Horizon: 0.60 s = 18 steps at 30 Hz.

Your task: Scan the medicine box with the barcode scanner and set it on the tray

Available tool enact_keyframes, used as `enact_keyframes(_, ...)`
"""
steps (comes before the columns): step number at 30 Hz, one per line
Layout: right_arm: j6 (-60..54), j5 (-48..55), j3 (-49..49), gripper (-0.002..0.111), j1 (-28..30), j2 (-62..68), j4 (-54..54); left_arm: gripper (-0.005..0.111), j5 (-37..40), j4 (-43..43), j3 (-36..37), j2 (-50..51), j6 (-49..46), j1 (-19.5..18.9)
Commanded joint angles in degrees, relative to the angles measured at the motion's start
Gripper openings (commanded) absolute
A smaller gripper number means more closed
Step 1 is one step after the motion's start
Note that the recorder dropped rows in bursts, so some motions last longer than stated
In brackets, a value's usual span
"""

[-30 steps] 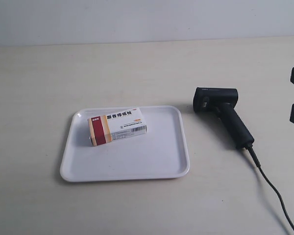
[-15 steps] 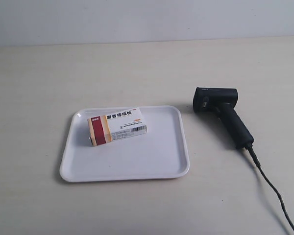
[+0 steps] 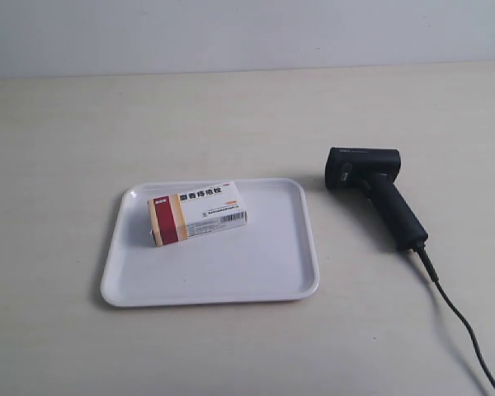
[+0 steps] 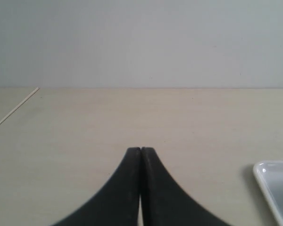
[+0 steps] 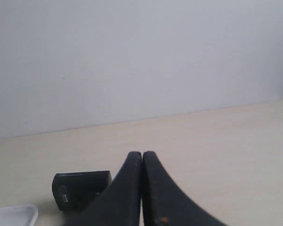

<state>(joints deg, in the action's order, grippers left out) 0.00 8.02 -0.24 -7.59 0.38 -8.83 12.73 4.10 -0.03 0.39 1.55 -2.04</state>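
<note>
Tabletop [image 3: 231, 107]: pale beige, faint wood-grain streaks running across it, matte finish. It fills most of the exterior view and runs out past the frame at both sides and the near edge.

Wall [image 3: 247, 33]: plain, off-white to light grey, no markings, meets the far edge of the tabletop in a straight horizontal line. Same wall [image 4: 141, 42] in the left wrist view, flat and bare; in the right wrist view it reads slightly bluish [image 5: 141, 56].

One thin light seam or edge line [image 4: 14, 110] crosses the tabletop diagonally in the left wrist view.

Light: even, diffuse, soft short shadows. No window or lamp in frame. Floor not visible.
</note>
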Motion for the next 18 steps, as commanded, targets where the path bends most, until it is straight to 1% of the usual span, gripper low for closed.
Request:
enact_keyframes(1,0.0,1.4,0.2,0.000,0.9,-0.4,-0.2,0.002,0.5,0.2,0.0,-0.4,0.2,-0.1)
enact_keyframes(12,-1.5,2.6,0.2,0.000,0.9,-0.4,-0.1,0.002,0.5,0.2,0.0,-0.4,0.2,-0.1)
enact_keyframes(18,-4.5,2.8,0.2,0.000,0.9,-0.4,0.9,0.002,0.5,0.2,0.0,-0.4,0.2,-0.1)
